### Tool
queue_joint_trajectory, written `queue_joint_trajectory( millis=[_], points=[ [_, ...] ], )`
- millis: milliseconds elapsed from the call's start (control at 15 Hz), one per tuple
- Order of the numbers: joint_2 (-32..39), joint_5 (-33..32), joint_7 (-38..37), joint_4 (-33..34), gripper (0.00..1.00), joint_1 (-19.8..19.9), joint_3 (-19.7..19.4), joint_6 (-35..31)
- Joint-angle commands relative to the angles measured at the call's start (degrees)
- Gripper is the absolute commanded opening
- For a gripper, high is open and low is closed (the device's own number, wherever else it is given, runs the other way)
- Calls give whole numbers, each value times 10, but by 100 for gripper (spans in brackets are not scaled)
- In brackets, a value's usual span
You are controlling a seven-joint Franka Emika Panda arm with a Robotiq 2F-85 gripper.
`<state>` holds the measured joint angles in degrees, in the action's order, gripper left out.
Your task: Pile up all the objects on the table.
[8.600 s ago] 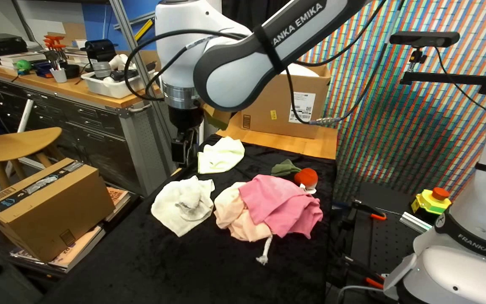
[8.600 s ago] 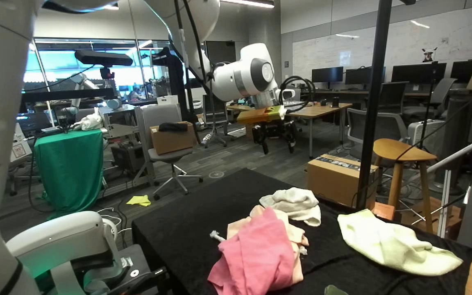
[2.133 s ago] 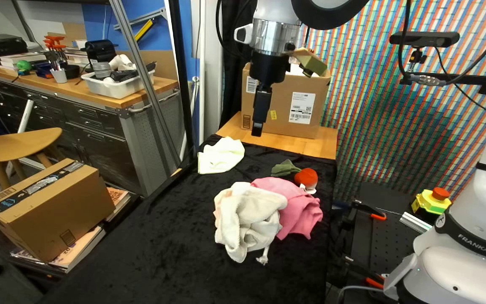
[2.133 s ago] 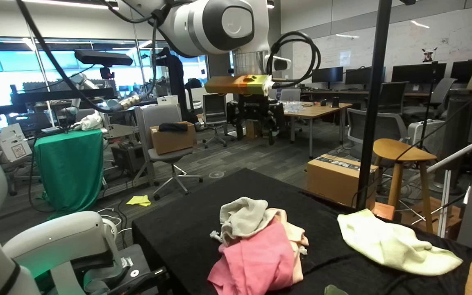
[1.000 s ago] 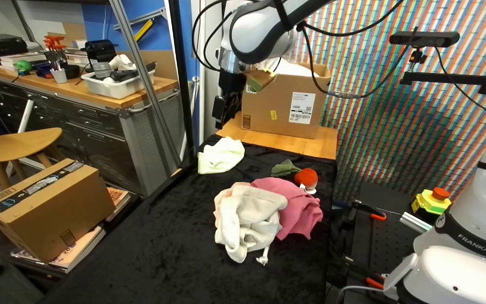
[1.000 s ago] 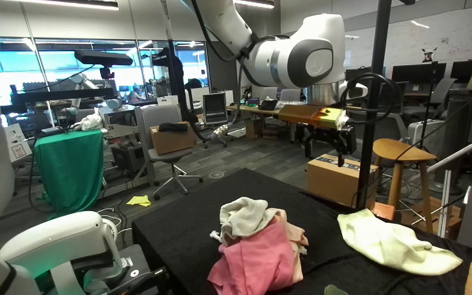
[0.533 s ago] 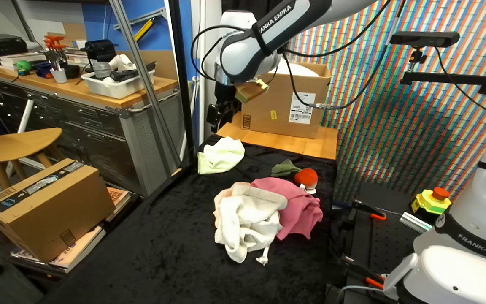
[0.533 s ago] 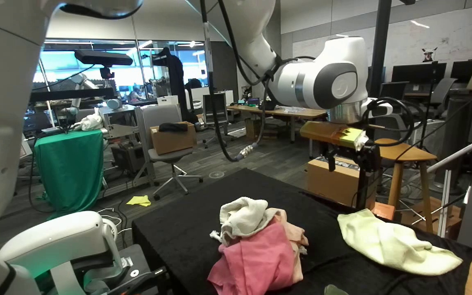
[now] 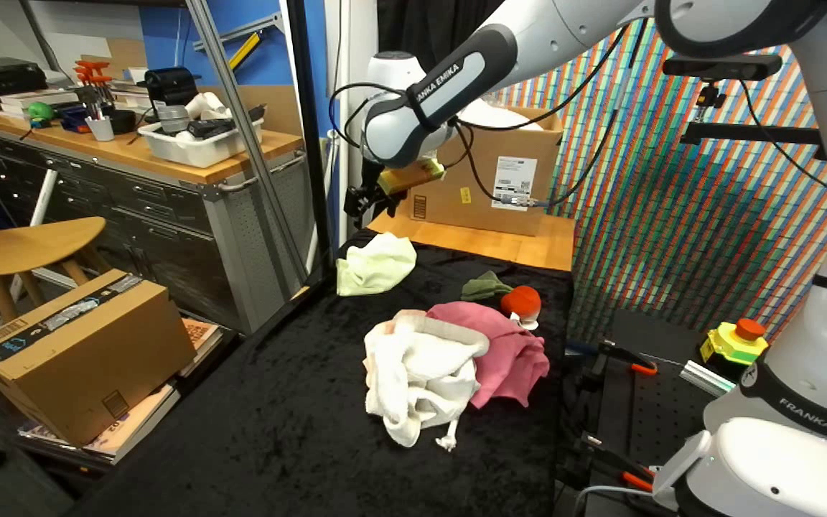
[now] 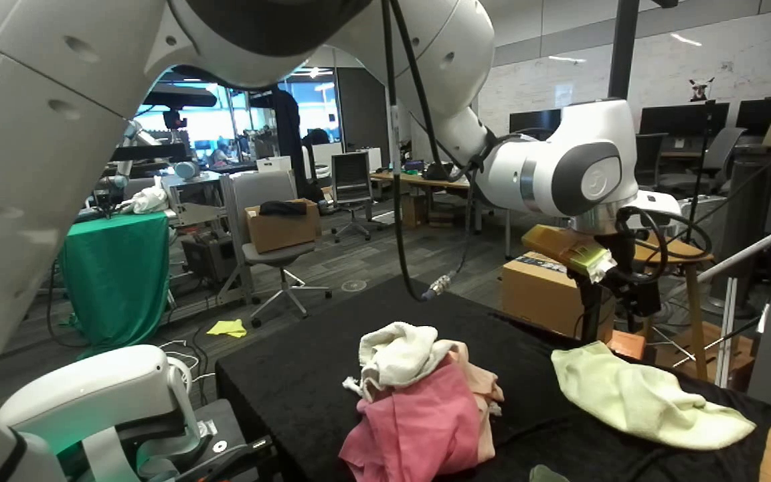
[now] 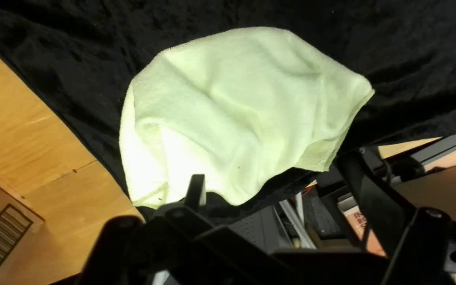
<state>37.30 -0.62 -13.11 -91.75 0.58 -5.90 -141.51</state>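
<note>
A pale yellow-green cloth (image 9: 376, 264) lies crumpled near the table's far edge; it also shows in an exterior view (image 10: 650, 398) and fills the middle of the wrist view (image 11: 236, 107). My gripper (image 9: 374, 206) hangs tilted above and beside this cloth, apart from it (image 10: 616, 299). In the wrist view its fingers (image 11: 273, 174) are wide apart with nothing between them. A white cloth (image 9: 424, 366) lies over a pink cloth (image 9: 507, 352) and a peach cloth (image 10: 476, 375) in a heap; a white rope end (image 9: 448, 439) sticks out. A dark green cloth piece (image 9: 485, 286) and a red-and-white round object (image 9: 522, 303) lie beside the heap.
The table has a black cover (image 9: 277, 431). A large cardboard box (image 9: 485, 179) stands on bare wood (image 9: 521, 248) at the back. A black post (image 10: 610, 174) rises by the table edge near my gripper. A box (image 10: 546, 294) sits beyond the edge.
The white cloth has gone from beside the heap to on top of it. Since then my arm has swung towards the yellow-green cloth, lowered and tilted, with the gripper empty.
</note>
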Motion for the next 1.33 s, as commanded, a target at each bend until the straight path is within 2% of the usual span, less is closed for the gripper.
queue_joint_trajectory(
  millis=[0,333,467,1000,1267],
  points=[
    [49,-9,-79,47,100,-20,-35,-23],
    [97,-65,-195,65,100,-75,-117,-45],
    [114,-69,-223,75,100,-84,-130,-36],
    [168,-62,-271,105,100,-80,-130,-31],
    [190,-51,-292,122,100,-74,-125,-57]
  ],
)
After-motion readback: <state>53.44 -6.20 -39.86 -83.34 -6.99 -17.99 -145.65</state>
